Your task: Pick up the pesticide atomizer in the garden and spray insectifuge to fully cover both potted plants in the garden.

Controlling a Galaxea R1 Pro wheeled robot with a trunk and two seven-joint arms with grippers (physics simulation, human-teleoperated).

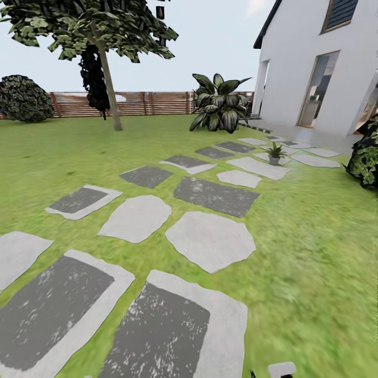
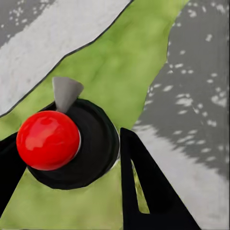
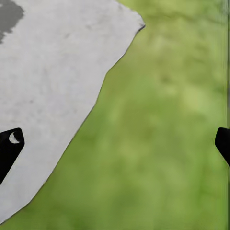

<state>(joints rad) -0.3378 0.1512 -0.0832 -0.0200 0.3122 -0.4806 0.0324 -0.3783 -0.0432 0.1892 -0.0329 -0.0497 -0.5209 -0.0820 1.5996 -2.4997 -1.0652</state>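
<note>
**Atomizer in left gripper, potted plant far up the path**

Head view: a small potted plant stands in a grey pot at 1 o'clock, among the stepping stones on the lawn, short of the house.

Left wrist view: the left gripper is clenched on the atomizer, black fingers flanking its black body, red cap and grey nozzle.

Right wrist view: the right gripper is spread wide, holding nothing, over grass and a stone.
</note>
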